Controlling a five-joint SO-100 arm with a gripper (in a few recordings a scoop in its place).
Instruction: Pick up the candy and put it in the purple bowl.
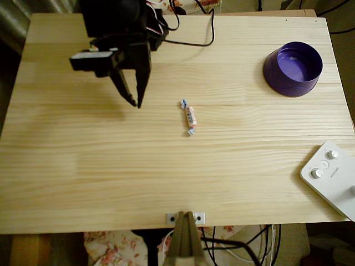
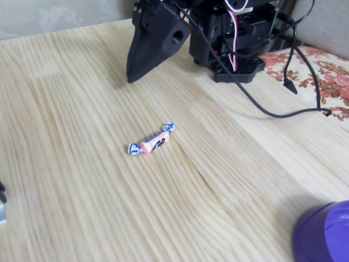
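The candy [image 1: 189, 117] is a small whitish-pink roll with twisted blue-white ends, lying flat on the wooden table near its middle; the fixed view shows the same candy [image 2: 152, 143]. My black gripper [image 1: 136, 103] hangs to the left of it in the overhead view, about a hand's width away, fingers pointing down with the tips together and nothing between them. From the side, the gripper [image 2: 131, 79] looks like one closed wedge just above the wood, behind the candy. The purple bowl [image 1: 293, 69] stands at the table's far right; its rim [image 2: 326, 232] shows at the lower right.
A white box with knobs [image 1: 331, 176] sits at the right front corner. A black cable [image 1: 206, 34] trails from the arm's base [image 2: 234, 52] across the back of the table. Bare wood lies between candy and bowl.
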